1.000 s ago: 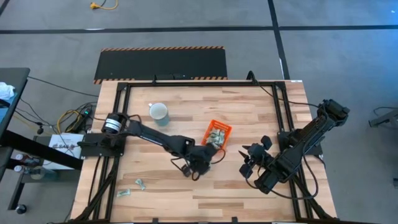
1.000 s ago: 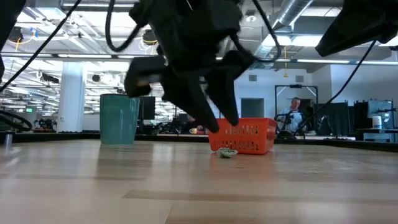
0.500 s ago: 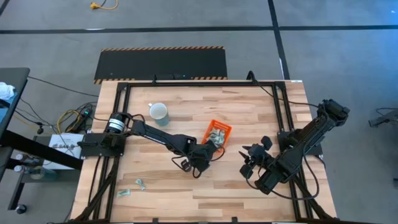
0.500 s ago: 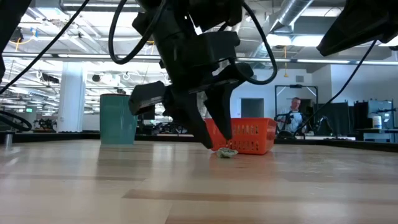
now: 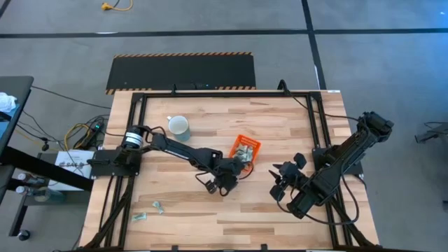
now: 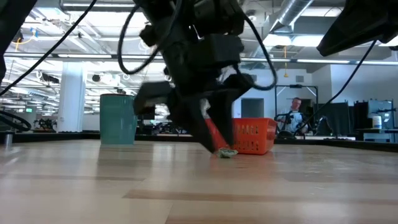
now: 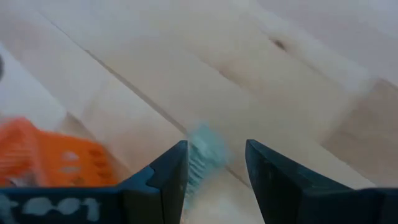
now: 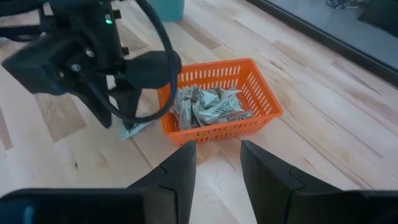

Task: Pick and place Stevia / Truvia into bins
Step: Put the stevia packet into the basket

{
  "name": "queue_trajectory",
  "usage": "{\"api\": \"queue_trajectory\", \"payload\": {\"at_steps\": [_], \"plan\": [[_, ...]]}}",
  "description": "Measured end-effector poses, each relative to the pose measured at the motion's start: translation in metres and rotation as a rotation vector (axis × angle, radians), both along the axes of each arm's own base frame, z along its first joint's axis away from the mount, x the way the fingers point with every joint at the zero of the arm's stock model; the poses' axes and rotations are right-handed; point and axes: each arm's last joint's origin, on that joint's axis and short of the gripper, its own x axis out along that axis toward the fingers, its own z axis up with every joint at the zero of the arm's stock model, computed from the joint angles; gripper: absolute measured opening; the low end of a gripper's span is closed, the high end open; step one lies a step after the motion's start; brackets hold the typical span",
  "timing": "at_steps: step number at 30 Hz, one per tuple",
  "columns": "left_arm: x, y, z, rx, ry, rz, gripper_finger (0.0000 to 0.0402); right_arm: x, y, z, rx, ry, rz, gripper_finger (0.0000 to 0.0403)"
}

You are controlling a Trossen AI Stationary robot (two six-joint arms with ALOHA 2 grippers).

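Note:
A pale green sachet (image 8: pixel 133 129) lies flat on the table just off the orange bin's (image 8: pixel 219 104) near-left corner. My left gripper (image 7: pixel 216 147) is open and low over it, one finger on each side of the sachet (image 7: pixel 201 144); the low view shows the fingers (image 6: pixel 214 140) reaching down to the sachet (image 6: pixel 226 153). The bin (image 5: pixel 245 150) holds several sachets (image 8: pixel 208 106). Two more sachets (image 5: pixel 148 211) lie near the table's near-left corner. My right gripper (image 8: pixel 217 147) is open and waits to the right of the bin, touching nothing. My left gripper comes at the sachet (image 7: pixel 201 144) from above, slanting down, with its open fingers on either side of it. The sachet lies on the table. Whether the fingers touch it I cannot tell.
A pale blue-white mug (image 5: pixel 179 127) stands toward the table's far left, close beside my left arm. Bare wood lies between the bin and my right gripper (image 5: pixel 283 179). A black frame (image 5: pixel 313 122) runs along the table's edges. A person sits in the room beyond the table (image 6: pixel 291 115).
My left gripper has moved down and a little toward the bin, so its open fingers now reach the table around the sachet. The sachet and the bin have stayed where they were.

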Motion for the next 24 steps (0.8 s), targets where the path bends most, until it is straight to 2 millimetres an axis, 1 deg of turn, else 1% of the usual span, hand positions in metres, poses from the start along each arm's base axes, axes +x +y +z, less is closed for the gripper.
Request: {"api": "queue_trajectory", "payload": {"at_steps": [6,11,19,22,24], "plan": [[0.005,0.001,-0.003,0.027,-0.037,0.023,0.0151,0.0,0.0,0.0,0.001,-0.002,-0.002,0.0118],[0.005,0.002,-0.01,0.002,0.001,0.063,0.015,0.0,0.0,0.0,0.002,-0.002,-0.002,0.0118],[0.004,0.002,-0.013,-0.045,0.037,0.145,0.015,0.001,0.0,0.0,0.004,-0.005,-0.002,0.0118],[0.004,0.002,-0.014,-0.07,0.051,0.193,0.0138,0.001,0.0,0.0,0.005,-0.007,-0.002,0.0118],[0.003,0.002,-0.015,-0.089,0.067,0.226,0.012,0.001,0.0,0.0,0.005,-0.007,-0.001,0.0118]]}}
